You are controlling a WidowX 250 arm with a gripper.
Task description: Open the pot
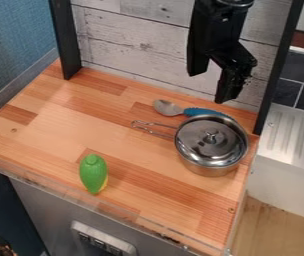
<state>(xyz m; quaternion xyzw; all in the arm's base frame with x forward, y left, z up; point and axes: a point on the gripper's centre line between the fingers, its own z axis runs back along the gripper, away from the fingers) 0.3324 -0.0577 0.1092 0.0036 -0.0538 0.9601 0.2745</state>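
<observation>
My black gripper [208,87] hangs at the upper right, in front of the grey plank wall, with its fingers apart and nothing between them. Below it, on the right part of the wooden counter, stands a steel pot [211,168] with its wire handle pointing left. A shiny metal lid [196,145] covers the pot's top, its small knob [211,137] standing at the centre. The gripper is above and behind the pot, apart from the lid.
A spoon [169,108] with a blue handle lies behind the pot, partly hidden by it. A green toy vegetable [93,173] stands front left. Dark posts flank the wall; a white sink [293,145] is at right.
</observation>
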